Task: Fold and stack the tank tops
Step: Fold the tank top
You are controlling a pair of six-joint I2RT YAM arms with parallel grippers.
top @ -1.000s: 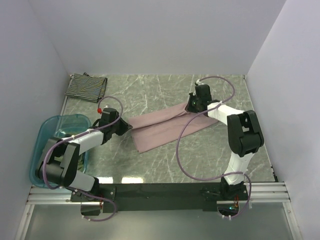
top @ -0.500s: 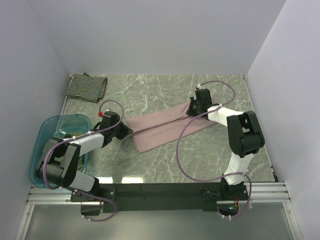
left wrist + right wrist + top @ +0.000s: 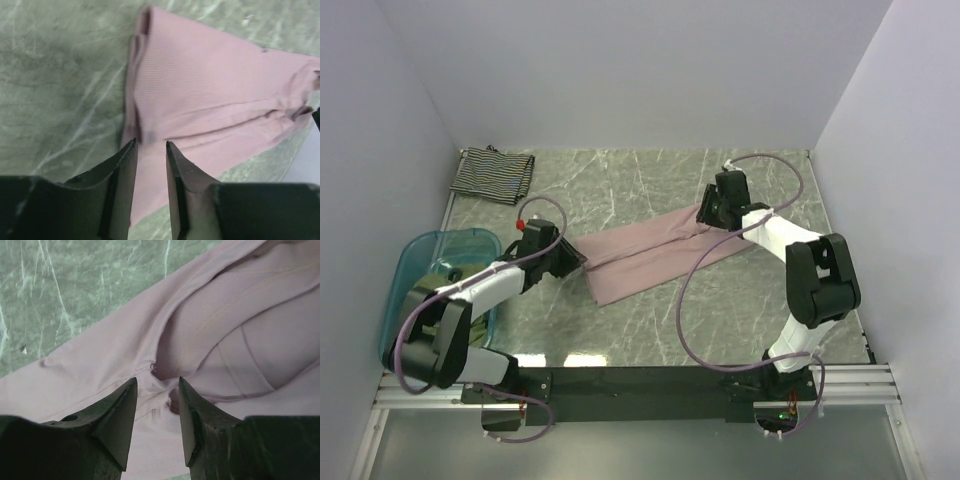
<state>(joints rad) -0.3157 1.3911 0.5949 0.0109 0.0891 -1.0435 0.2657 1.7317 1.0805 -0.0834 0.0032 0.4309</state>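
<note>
Left claw (image 3: 570, 258) hangs at nine o'clock of the mauve tank top (image 3: 655, 255), right claw (image 3: 706, 213) at two o'clock, both spread and empty. A rising fingertip could snag and unfold it.

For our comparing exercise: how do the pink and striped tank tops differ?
The pink tank top is plain mauve; the striped tank top has black-and-white stripes. The pink one lies spread long mid-table; the striped one sits compact in the far-left corner. Both lie on the table.
</note>
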